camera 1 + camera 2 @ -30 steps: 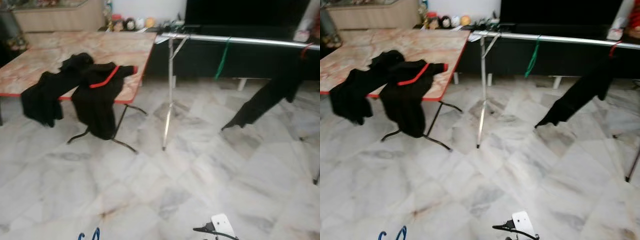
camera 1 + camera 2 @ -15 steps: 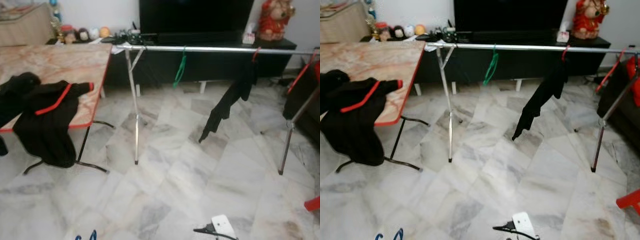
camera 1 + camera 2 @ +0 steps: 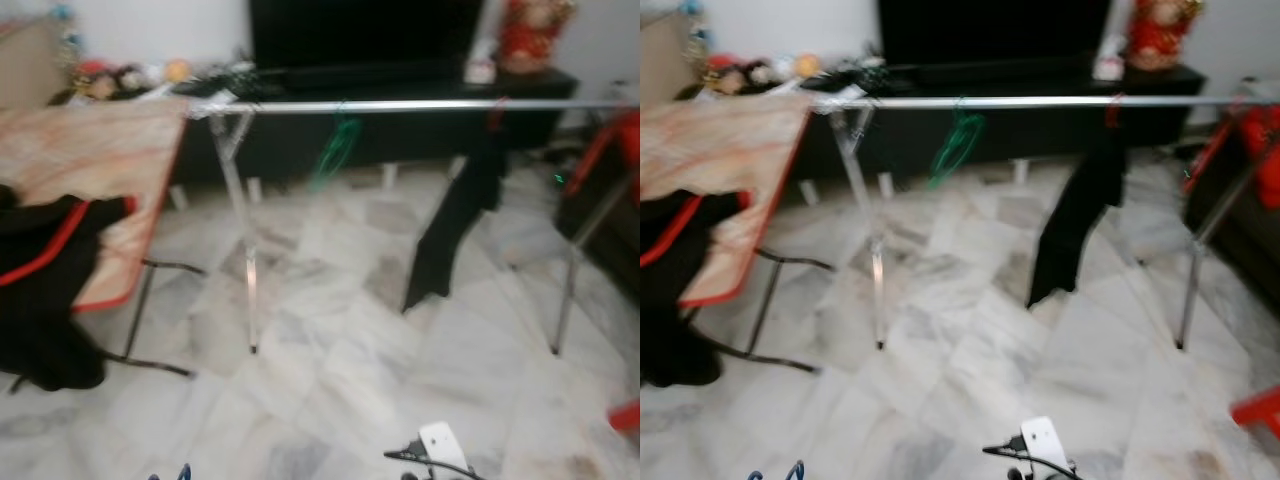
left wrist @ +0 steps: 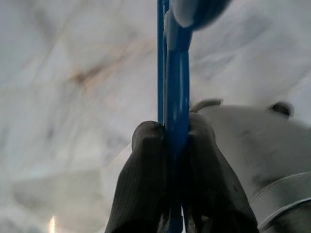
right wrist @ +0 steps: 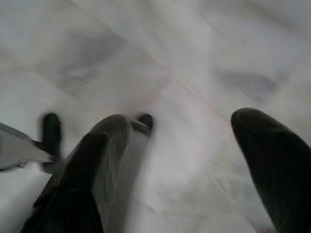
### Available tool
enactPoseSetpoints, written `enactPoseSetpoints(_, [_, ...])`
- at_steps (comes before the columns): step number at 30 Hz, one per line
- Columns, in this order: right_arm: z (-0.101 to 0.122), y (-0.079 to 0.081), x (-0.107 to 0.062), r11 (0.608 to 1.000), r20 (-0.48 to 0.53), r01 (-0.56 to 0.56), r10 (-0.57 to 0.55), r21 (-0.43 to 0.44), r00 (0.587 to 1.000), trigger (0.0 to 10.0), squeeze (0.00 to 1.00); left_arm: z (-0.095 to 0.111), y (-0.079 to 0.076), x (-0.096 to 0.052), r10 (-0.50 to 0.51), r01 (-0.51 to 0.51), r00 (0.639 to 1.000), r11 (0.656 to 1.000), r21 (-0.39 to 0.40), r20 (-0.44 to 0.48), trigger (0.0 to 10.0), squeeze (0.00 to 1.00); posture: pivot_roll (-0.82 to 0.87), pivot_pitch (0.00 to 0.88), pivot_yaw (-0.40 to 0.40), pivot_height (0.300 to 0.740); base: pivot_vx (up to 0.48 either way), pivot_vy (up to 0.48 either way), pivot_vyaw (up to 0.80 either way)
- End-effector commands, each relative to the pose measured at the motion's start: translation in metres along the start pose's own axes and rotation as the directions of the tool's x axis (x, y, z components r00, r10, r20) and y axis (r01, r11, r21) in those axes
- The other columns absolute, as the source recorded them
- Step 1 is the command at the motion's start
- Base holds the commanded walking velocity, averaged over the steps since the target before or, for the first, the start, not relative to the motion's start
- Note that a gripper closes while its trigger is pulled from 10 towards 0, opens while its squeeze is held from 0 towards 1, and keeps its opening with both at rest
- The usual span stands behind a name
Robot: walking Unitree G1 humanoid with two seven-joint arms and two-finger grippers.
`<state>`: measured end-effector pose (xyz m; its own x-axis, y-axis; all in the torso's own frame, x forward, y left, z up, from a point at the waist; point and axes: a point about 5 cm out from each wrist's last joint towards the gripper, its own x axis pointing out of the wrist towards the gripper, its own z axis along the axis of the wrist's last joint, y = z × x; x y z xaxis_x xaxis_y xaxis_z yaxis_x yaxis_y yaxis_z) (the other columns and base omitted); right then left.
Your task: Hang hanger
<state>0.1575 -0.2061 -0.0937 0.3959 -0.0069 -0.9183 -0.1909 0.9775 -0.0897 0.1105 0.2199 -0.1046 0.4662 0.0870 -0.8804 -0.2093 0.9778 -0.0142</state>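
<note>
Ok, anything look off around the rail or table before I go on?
The black garment on the rail hangs lopsided, trailing diagonally toward the floor. Another black garment slumps off the table edge. The left tool grips the blue hanger; nothing looks damaged, though the views are blurred.

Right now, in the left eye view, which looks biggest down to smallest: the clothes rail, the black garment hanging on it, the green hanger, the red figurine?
1. clothes rail, spanning most of the picture
2. black garment
3. green hanger and red figurine: they look alike; the figurine stands farther back and the picture is blurred, so I won't rank them.
</note>
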Motion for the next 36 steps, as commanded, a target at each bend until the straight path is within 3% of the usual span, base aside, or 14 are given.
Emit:
enactPoseSetpoints(1, [0.0126,0.0101,0.0018,1.000,0.034,-0.024,0.024,-0.005,0.999,10.0,0.00,-0.0076,0.0042,-0.0023,-0.001,0.002,1.000,1.000,0.017,-0.021,10.0,0.00,-0.05,0.000,0.013,0.732,0.322,0.000,-0.65])
enactPoseSetpoints(5, [0.0126,0.0099,0.0018,1.000,0.032,-0.021,0.022,-0.009,0.999,10.0,0.00,-0.0085,0.0051,-0.0027,-0.001,0.002,1.000,1.000,0.017,-0.022,10.0,0.00,-0.05,0.000,0.014,0.732,0.322,0.000,-0.63])
enactPoseSetpoints(36, [0.0130,0.0090,0.0017,1.000,0.040,-0.011,0.011,-0.010,0.999,10.0,0.00,-0.0064,0.0021,-0.0017,-0.015,0.015,1.000,0.999,0.033,-0.021,10.0,0.00,-0.06,0.000,0.018,0.732,0.318,0.000,-0.03])
